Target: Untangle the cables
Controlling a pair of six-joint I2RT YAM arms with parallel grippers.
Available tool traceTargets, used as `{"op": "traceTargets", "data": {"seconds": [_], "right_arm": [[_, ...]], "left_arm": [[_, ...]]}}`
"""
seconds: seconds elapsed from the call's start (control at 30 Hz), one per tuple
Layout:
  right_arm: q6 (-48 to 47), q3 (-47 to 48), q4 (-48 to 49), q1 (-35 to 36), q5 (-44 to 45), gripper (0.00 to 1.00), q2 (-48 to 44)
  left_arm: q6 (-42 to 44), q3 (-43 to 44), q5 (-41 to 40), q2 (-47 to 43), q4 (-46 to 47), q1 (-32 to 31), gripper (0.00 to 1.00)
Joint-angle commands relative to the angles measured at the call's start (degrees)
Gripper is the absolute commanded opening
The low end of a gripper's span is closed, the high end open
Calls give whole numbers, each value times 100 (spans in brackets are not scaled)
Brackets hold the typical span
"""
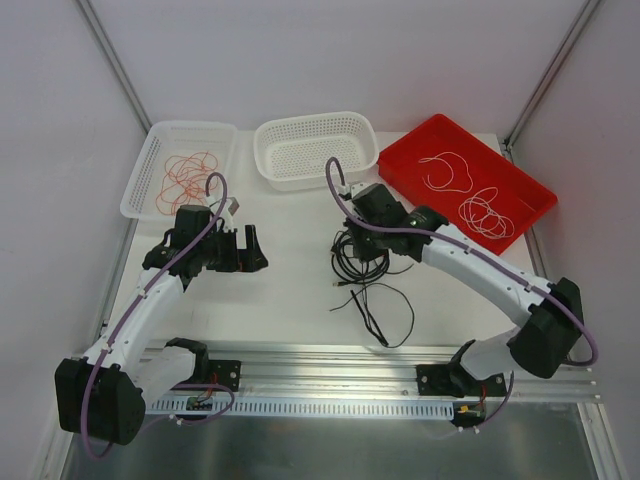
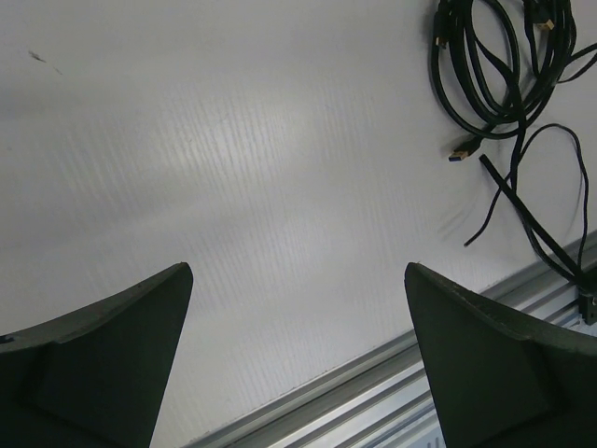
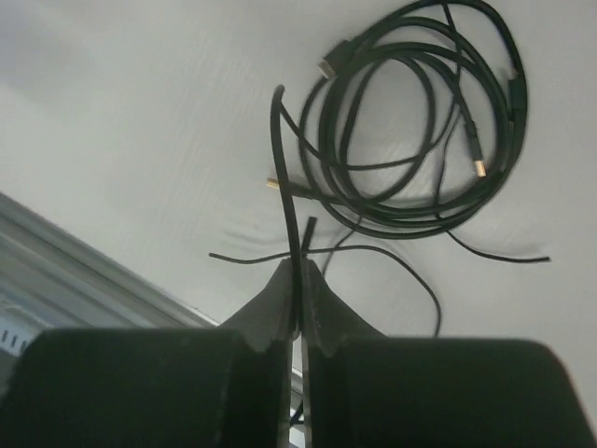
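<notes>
The sorting appears to go by colour. The red-orange wires lie in the white basket at the far left, and the white wires lie in the red tray at the far right. What is left to untangle is the heap of black cords on the table between the arms. The right pincer stands over that heap with its fingers together, clamped on one thin black strand that runs out from between the tips, probably so it can be drawn clear of the coils it crosses. The left pincer hangs beside the heap with its fingers wide apart and nothing between them, likely placed to pin or take a cord. A second white basket, between the other two containers, shows nothing inside and is presumably meant for the black cords. There are three containers, two arms and two loose clusters of white wires. The red-orange wires and the black cords overlap too much to count, though at least three plug ends show.
</notes>
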Motion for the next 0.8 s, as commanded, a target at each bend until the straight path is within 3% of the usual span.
{"op": "traceTargets", "data": {"seconds": [0.0, 0.13, 0.37, 0.6, 0.7, 0.77], "right_arm": [[393, -132, 973, 80, -924, 1, -909], [841, 182, 1090, 80, -248, 1, -1069], [2194, -308, 2231, 133, -150, 1, -1359], [2811, -573, 2821, 265, 210, 1, -1754], [2969, -713, 2944, 265, 202, 1, -1956], [3057, -827, 3032, 274, 123, 1, -2115]], "left_arm": [[153, 94, 382, -168, 38, 39, 99], [13, 68, 901, -502, 475, 22, 99], [-1516, 155, 937, -1355, 1425, -873, 99], [-1974, 173, -265, -1057, 2120, -2815, 99], [-1825, 164, -1240, -566, 2480, -3903, 99], [-1755, 243, -1786, -319, 2586, -4152, 97]]}}
